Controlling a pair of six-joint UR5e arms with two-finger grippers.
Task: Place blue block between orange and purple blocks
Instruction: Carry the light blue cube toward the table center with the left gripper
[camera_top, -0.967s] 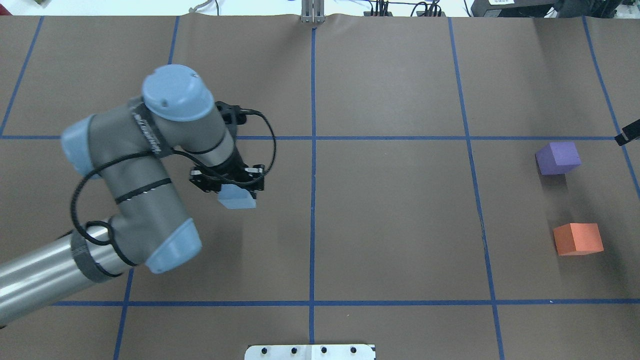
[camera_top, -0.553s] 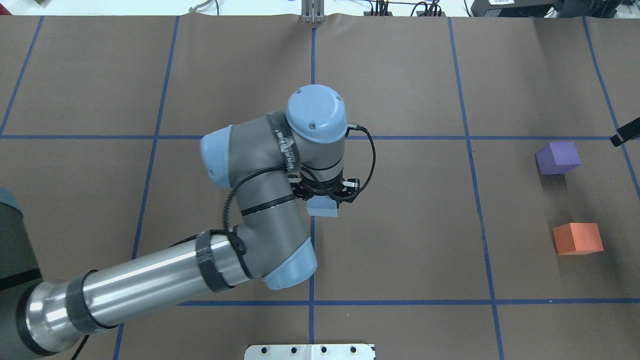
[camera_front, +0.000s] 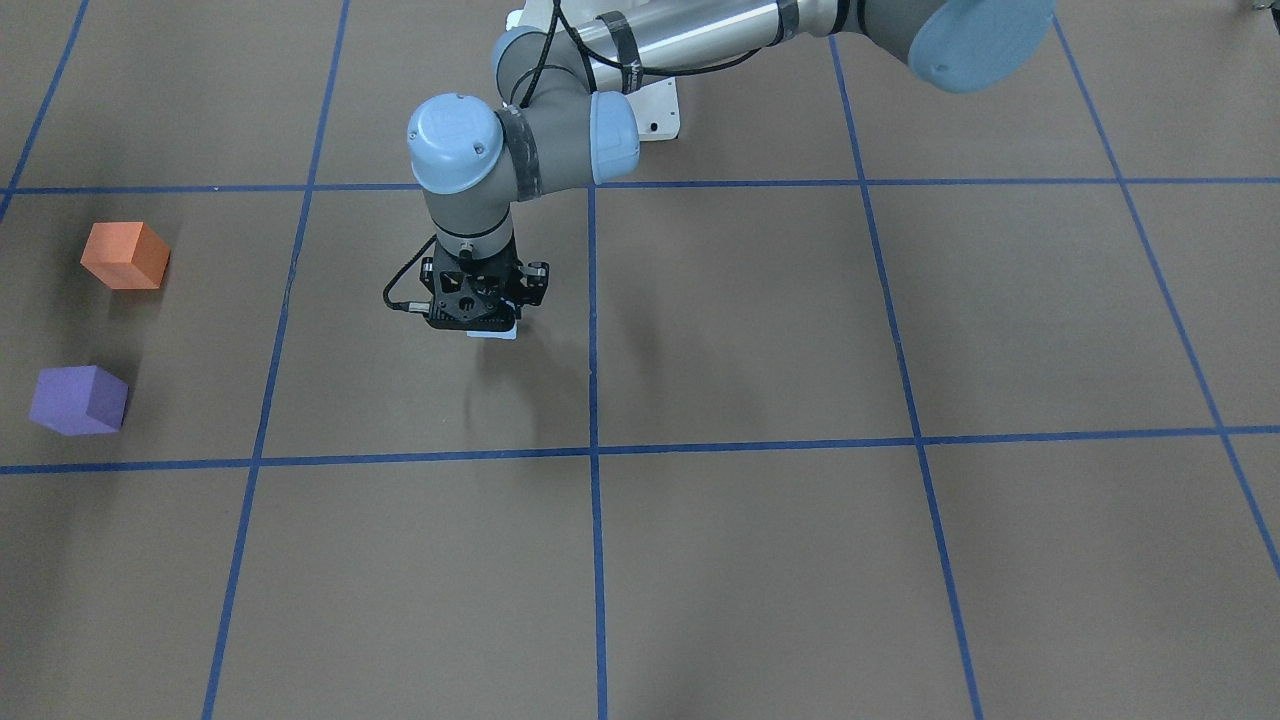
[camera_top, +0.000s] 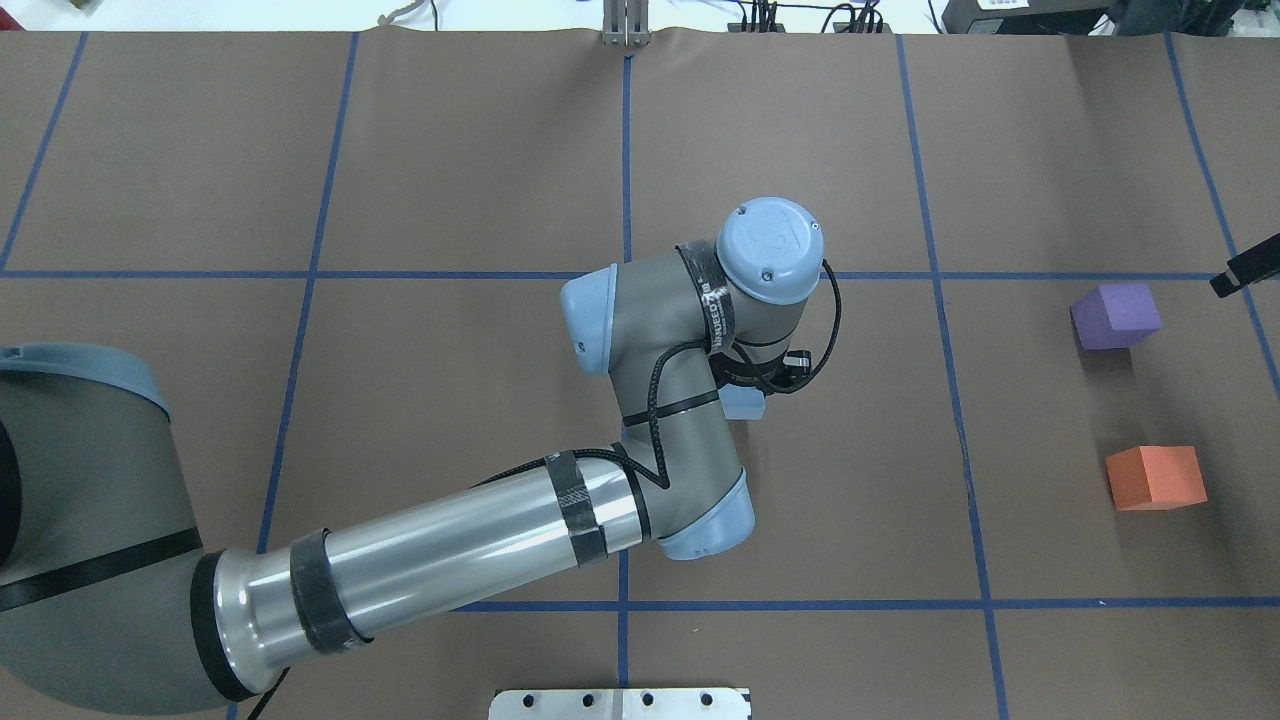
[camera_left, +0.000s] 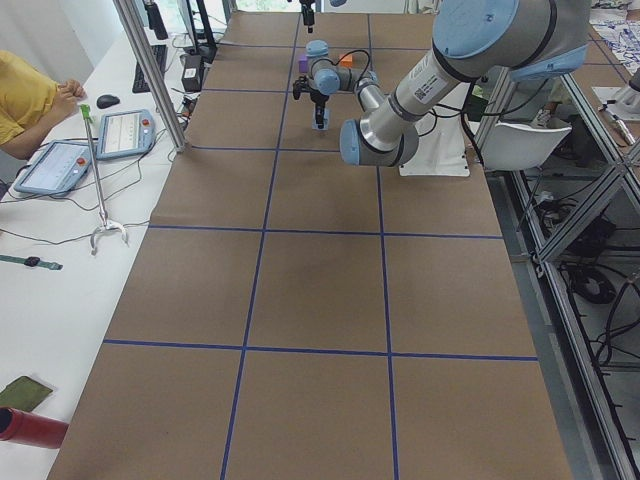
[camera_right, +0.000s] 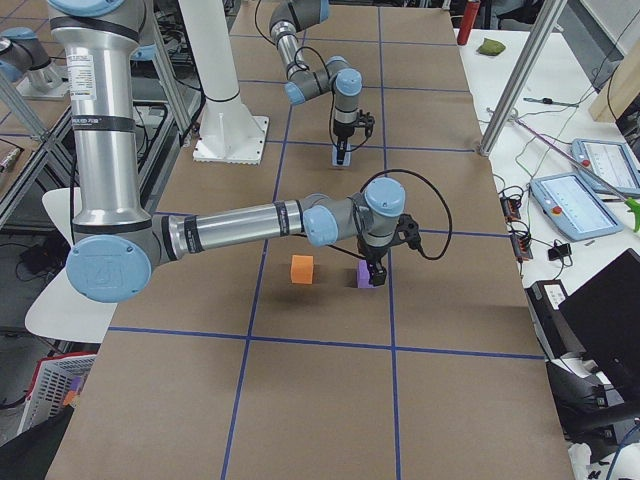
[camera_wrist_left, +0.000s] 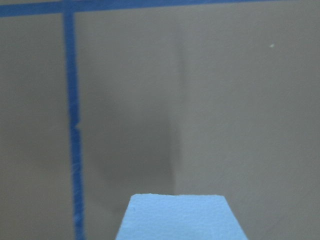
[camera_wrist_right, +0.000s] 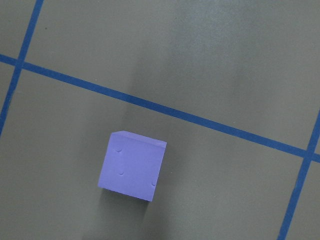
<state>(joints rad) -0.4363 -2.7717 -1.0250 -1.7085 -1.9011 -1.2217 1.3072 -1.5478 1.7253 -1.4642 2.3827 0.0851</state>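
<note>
My left gripper (camera_front: 478, 318) is shut on the light blue block (camera_top: 744, 405) and holds it above the table, just right of the centre line. The block fills the bottom of the left wrist view (camera_wrist_left: 180, 217). In the overhead view the wrist hides the fingers. The purple block (camera_top: 1116, 316) and the orange block (camera_top: 1155, 478) sit far to the right, with a gap between them. The purple block also shows in the right wrist view (camera_wrist_right: 131, 166). Only a black tip of my right gripper (camera_top: 1245, 272) shows at the right edge, beside the purple block. I cannot tell if it is open or shut.
Brown paper with blue tape grid lines (camera_top: 625, 300) covers the table. A white mounting plate (camera_top: 620, 703) sits at the near edge. A metal post (camera_top: 624, 25) stands at the far edge. Operators' tablets (camera_left: 125, 130) lie on a side table.
My left arm has swung to the right with the blue block, from the left half across the centre line. The purple and orange blocks have not moved.
</note>
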